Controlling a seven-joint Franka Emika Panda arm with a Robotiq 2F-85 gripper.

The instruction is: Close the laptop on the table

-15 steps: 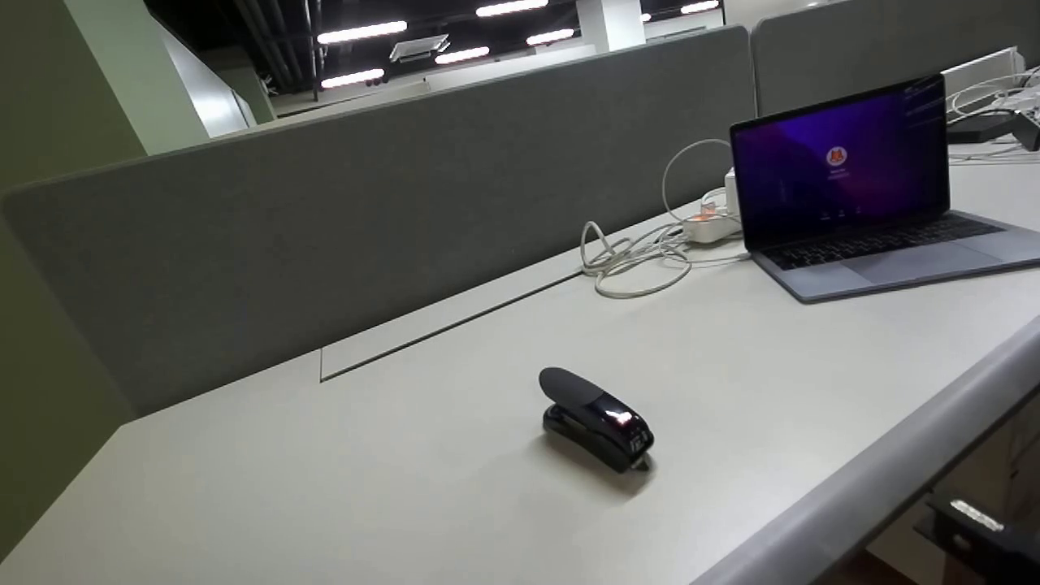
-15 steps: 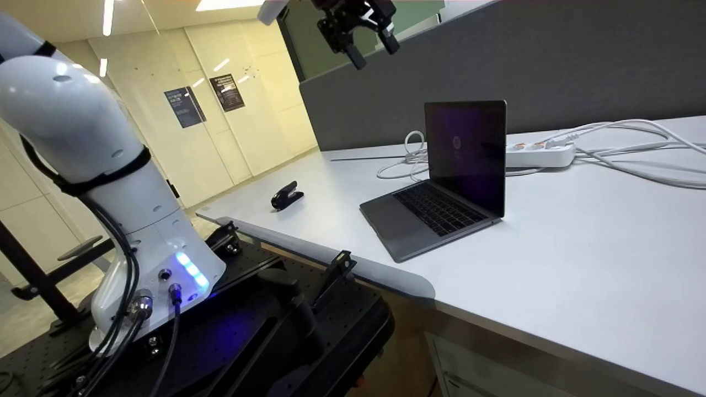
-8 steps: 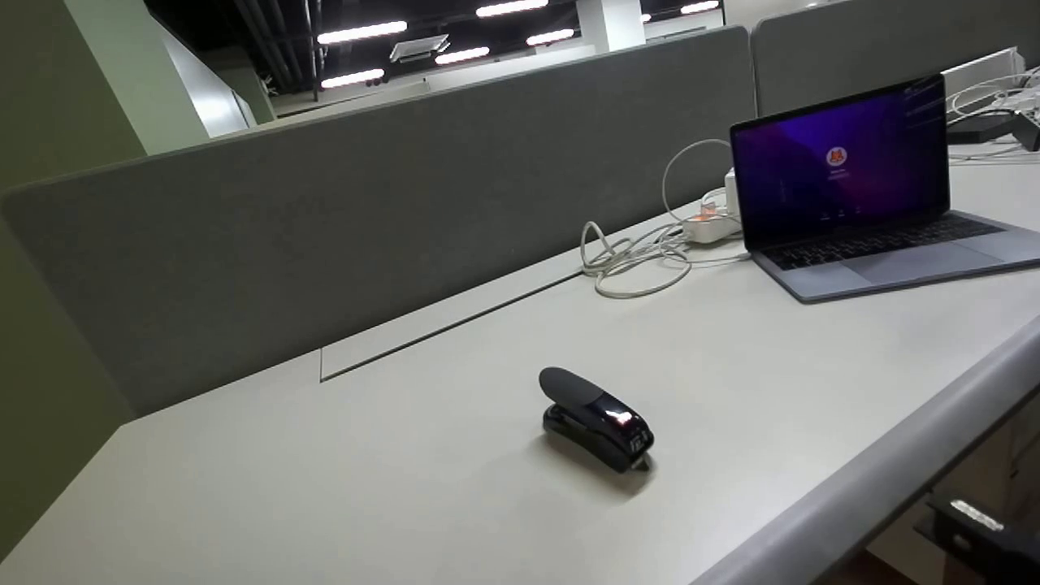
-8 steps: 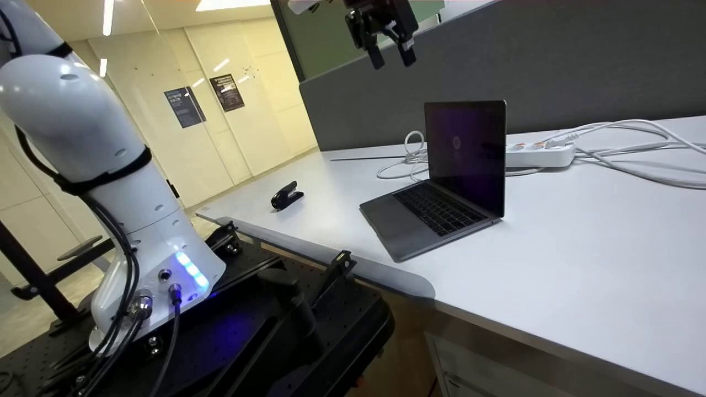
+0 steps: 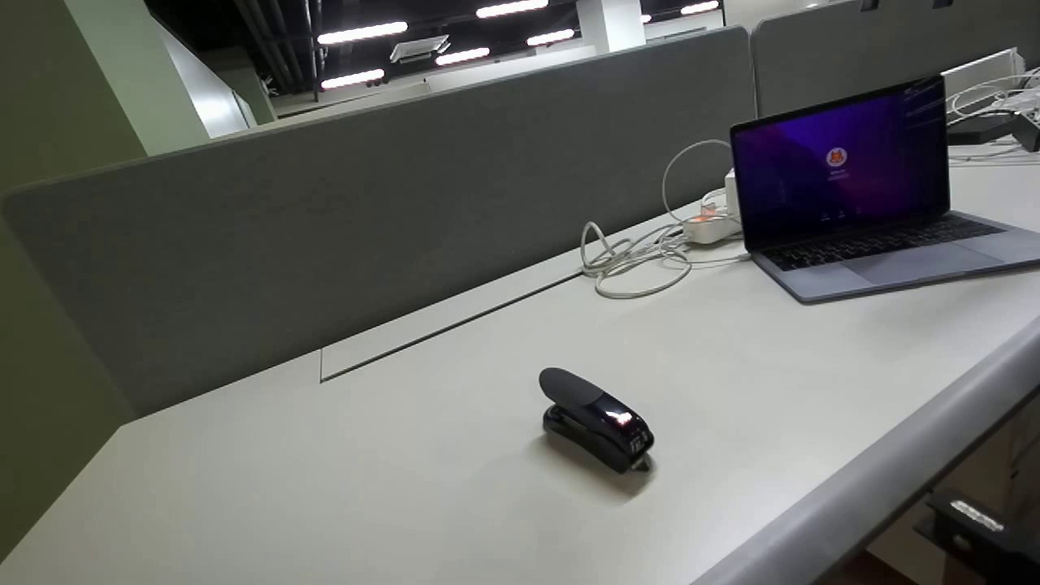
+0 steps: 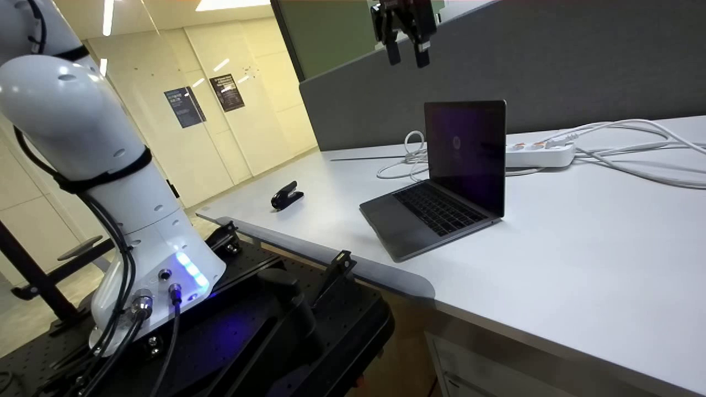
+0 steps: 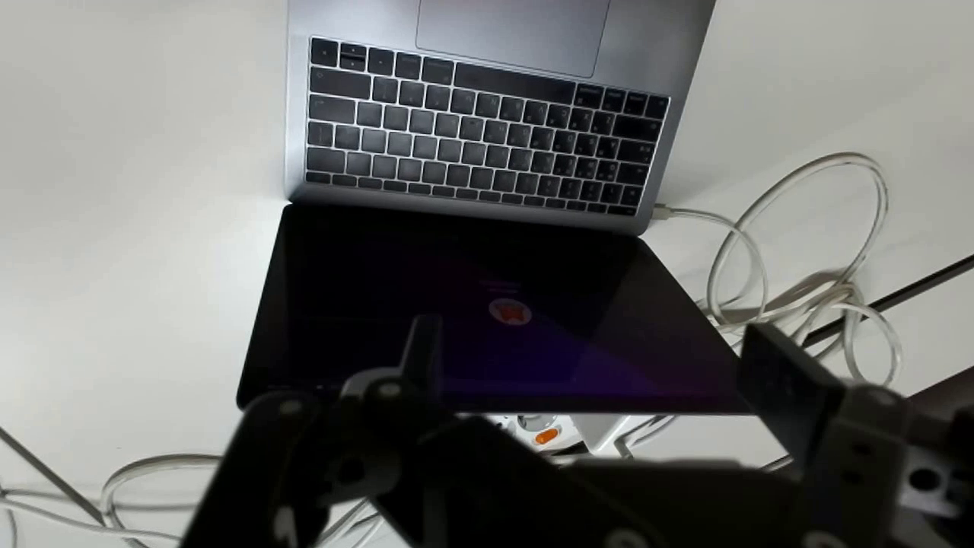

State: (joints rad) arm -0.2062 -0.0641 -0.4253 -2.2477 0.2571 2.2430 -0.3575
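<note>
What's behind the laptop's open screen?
A white power strip and white cables; the screen covers part of the strip in every view, so I can't tell everything plugged into it.

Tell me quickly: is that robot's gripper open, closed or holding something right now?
Gripper: open, holding nothing, up higher than the laptop.

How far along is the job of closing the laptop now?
Done: no closing yet; the laptop stands open, its screen raised. In hand: the pincer, open and empty, hangs above the screen, not touching it. Left: folding the screen onto the uncovered keyboard.
</note>
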